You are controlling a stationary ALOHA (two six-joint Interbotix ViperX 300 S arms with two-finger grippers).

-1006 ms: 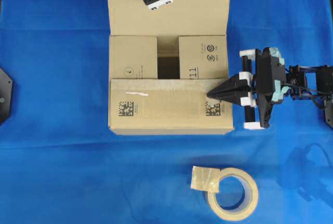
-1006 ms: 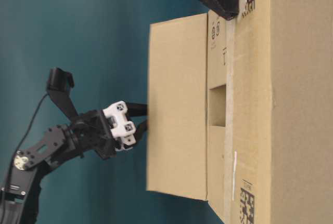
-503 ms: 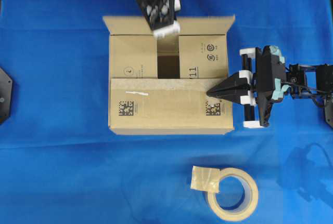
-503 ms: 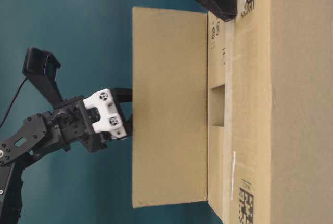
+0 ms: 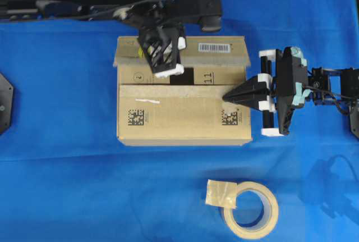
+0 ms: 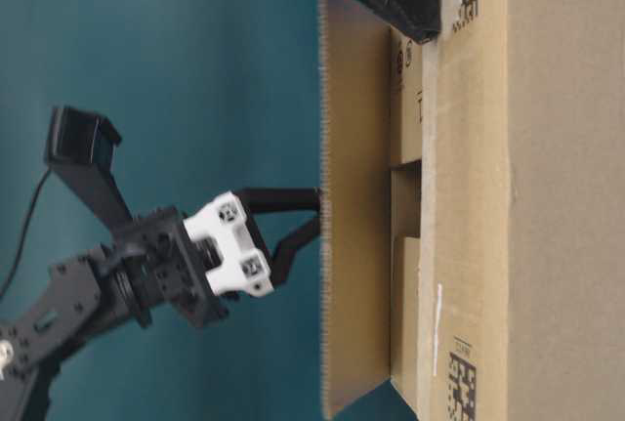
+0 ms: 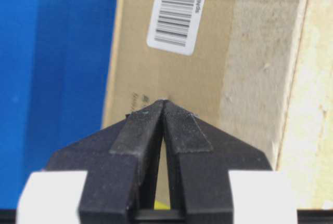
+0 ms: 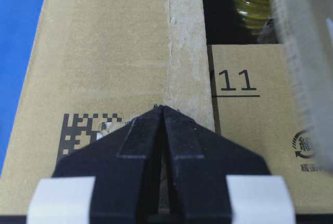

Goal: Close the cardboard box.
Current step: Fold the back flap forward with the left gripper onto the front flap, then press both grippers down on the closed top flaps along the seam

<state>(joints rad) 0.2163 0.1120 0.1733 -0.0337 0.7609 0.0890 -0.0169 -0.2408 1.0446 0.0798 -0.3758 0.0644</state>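
The left gripper [image 5: 162, 65], clenched, has pushed the cardboard box [image 5: 182, 121] flap [image 5: 213, 51] down.

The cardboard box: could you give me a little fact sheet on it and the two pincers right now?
cardboard box: on blue cloth, not fully closed
near flap: folded flat
far flap: partly folded over, barcode label showing
gap: dark opening between the flaps
left pincer: shut, pressing the far flap
right pincer: slightly open, tip on the near flap
tape roll: apart, untouched
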